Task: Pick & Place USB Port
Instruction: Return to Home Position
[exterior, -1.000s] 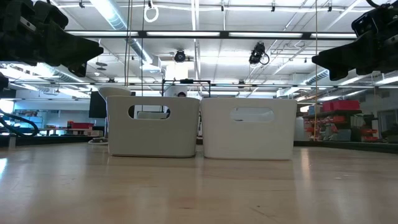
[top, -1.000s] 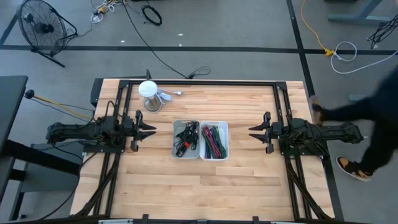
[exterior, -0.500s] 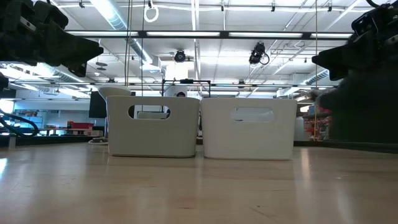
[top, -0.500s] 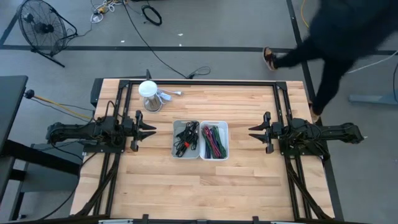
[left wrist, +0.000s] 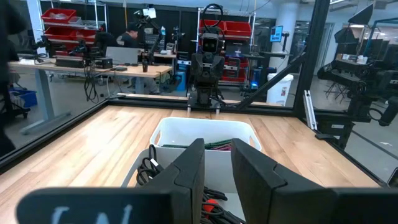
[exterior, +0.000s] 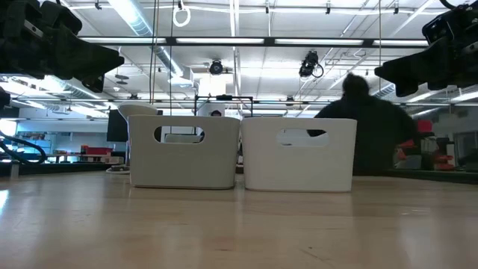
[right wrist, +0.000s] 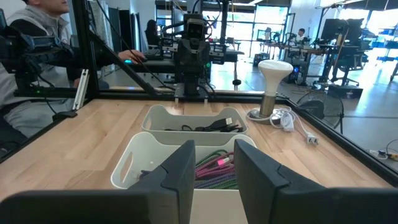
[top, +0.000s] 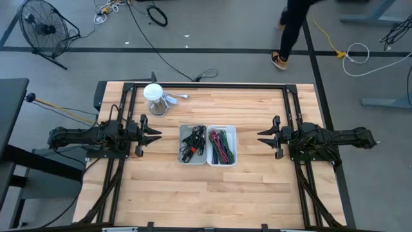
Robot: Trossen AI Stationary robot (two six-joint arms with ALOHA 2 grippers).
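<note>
Hovering at counter (top: 193,193) sides, left pincer (top: 157,135) and right pincer (top: 261,136) narrowly parted, empty, likely homed: charger cables (top: 221,147) already in gray bin (top: 181,144), white bin (top: 235,144).

Two bins stand side by side, touching, in the middle of the table (top: 244,193). The left bin (top: 181,144) holds one tangle of cables (top: 193,143), and the right bin (top: 234,145) holds another bundle of cables (top: 221,145). Behind the left bin, toward the far left of the table, a lamp (top: 154,98) stands with its cord (top: 176,97) lying just to its right. The left gripper (top: 157,134) hangs left of the bins and the right gripper (top: 261,134) right of them, each well apart from the bins and pointing at them. On the floor beyond the far edge, a fan (top: 40,27) stands off the left corner and a person (top: 291,26) is toward the right.
</note>
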